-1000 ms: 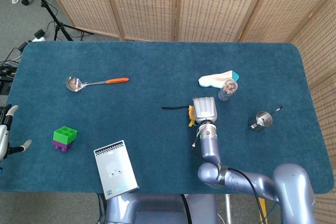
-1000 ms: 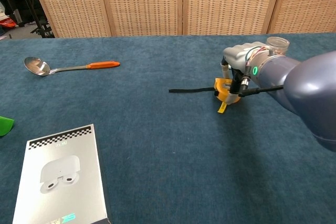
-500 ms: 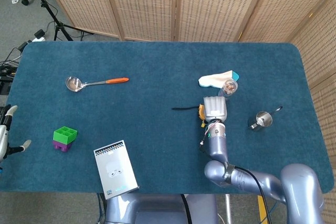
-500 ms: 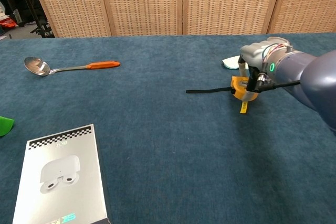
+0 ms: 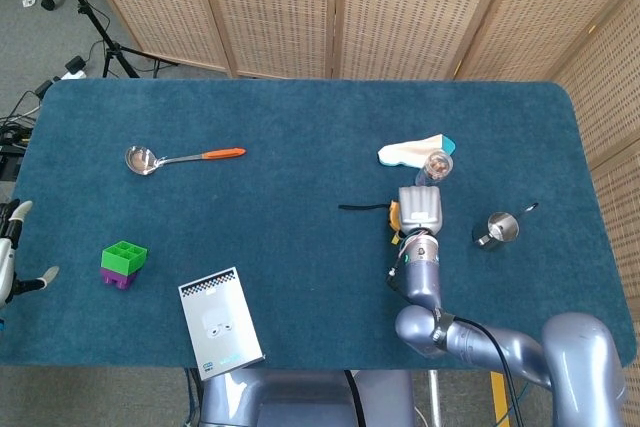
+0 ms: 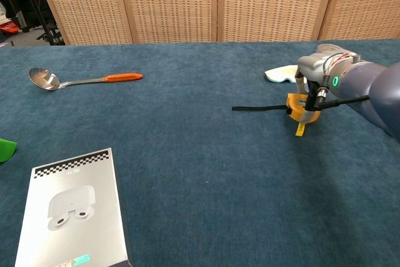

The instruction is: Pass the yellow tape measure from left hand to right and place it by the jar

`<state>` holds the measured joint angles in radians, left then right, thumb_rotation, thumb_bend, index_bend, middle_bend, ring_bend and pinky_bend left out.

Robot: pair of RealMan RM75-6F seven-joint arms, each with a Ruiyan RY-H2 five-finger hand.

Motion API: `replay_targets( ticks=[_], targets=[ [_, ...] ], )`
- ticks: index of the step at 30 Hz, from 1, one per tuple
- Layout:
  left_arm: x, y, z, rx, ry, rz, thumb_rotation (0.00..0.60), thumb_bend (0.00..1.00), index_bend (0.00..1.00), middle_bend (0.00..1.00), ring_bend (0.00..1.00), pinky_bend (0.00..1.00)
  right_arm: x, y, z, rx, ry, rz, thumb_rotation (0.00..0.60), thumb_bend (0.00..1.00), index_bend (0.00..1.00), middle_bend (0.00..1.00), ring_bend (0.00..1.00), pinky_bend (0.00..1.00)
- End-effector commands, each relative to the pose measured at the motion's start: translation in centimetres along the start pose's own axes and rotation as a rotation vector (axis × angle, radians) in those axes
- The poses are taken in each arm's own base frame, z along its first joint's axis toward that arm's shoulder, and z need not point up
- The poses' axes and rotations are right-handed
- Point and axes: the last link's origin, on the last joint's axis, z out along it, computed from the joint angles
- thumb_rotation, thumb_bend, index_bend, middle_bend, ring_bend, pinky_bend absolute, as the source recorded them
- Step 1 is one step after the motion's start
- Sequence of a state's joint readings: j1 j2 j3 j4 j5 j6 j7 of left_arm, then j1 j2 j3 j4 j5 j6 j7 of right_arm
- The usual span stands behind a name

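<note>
My right hand point(image 5: 420, 207) grips the yellow tape measure point(image 5: 395, 215) from above, just in front of the small clear jar point(image 5: 434, 169). In the chest view the tape measure point(image 6: 301, 107) sits low against the blue table under the right hand point(image 6: 320, 67), its yellow tab hanging down. Its black strap point(image 6: 259, 108) trails to the left along the table. The case rests on the surface. The jar is mostly hidden behind the hand in the chest view. My left hand point(image 5: 12, 257) is at the table's far left edge, fingers apart and holding nothing.
A white cloth point(image 5: 410, 151) lies just behind the jar, and a small steel cup point(image 5: 497, 228) stands to the right of the hand. Further left are an orange-handled spoon point(image 5: 180, 157), a green and purple block point(image 5: 123, 263) and a white box point(image 5: 220, 319).
My right hand has slid the tape measure to the right, closer to the jar, with the black strap dragging along behind. The left hand has not moved.
</note>
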<state>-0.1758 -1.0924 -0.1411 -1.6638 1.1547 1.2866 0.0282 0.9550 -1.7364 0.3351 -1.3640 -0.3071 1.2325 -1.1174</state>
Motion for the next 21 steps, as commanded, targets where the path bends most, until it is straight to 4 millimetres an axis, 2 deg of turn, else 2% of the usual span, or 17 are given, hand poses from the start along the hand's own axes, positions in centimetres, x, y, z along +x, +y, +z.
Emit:
replay_targets(
  ticks=[1,21],
  targets=[
    [0.0,0.0,0.0,-0.001,0.001,0.0,0.6,0.21,0.05,0.0,0.0,0.0,0.0,0.2,0.0,-0.007,0.0,-0.002,0.6,0.21,0.65,0.5,0.43,0.43],
    [0.2,0.2,-0.3,-0.009,0.009,0.003,0.6,0.21,0.05,0.0,0.0,0.0,-0.4,2.8,0.5,-0.068,-0.021,-0.028,0.6,0.21,0.65,0.5,0.43,0.43]
  ],
)
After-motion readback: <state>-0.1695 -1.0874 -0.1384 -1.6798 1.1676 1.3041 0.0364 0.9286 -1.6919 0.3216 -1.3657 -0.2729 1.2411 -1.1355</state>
